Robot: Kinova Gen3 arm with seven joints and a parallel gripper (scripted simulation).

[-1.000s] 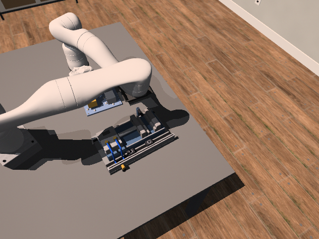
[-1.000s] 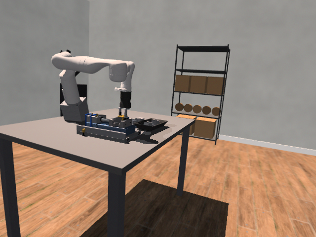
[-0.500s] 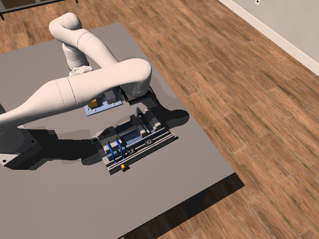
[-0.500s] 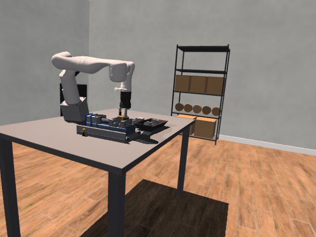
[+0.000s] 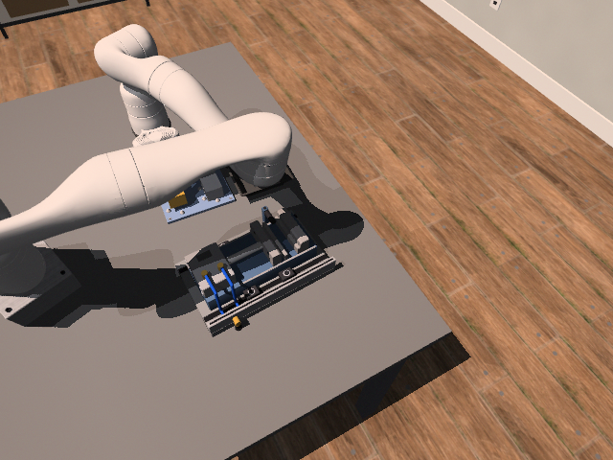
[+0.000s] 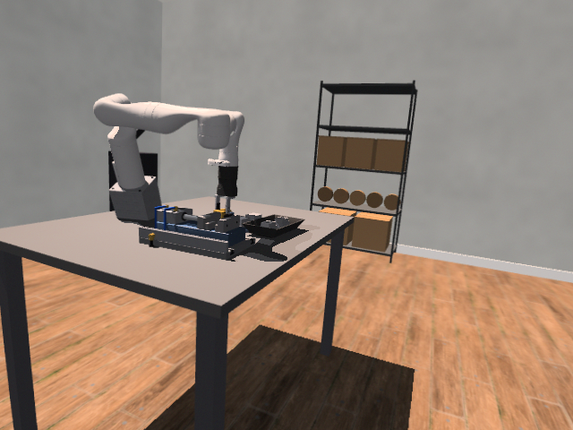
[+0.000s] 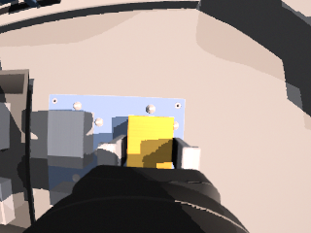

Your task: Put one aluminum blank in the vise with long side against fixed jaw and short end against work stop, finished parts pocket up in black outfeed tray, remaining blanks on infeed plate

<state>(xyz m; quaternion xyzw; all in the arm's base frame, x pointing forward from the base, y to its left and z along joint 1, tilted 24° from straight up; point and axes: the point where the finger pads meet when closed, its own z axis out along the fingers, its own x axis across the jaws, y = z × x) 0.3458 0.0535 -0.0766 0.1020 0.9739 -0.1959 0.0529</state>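
Note:
My gripper (image 6: 223,208) (image 7: 150,147) is shut on the yellow brass blank (image 5: 177,199) (image 6: 219,210) (image 7: 151,128), pocketless on its visible top. It is low over the right part of the blue infeed plate (image 5: 195,211) (image 7: 117,103) in the wrist view; whether it touches the plate is unclear. One pin shows close beside its right edge. A gray block (image 5: 213,187) (image 7: 68,133) is on the plate's left part. Gray parts (image 6: 276,222) (image 7: 4,126) are in the black outfeed tray (image 6: 259,229) (image 7: 17,80); their pockets are unclear. Whether the vise (image 5: 261,269) holds a blank is unclear.
The work stop (image 5: 264,213) stands up at the vise's side nearest the plate and tray. Blue hoses (image 5: 227,285) loop over the vise's other end. The arm (image 5: 197,153) covers part of the plate and tray in the top view. The tray wall is close left in the wrist view.

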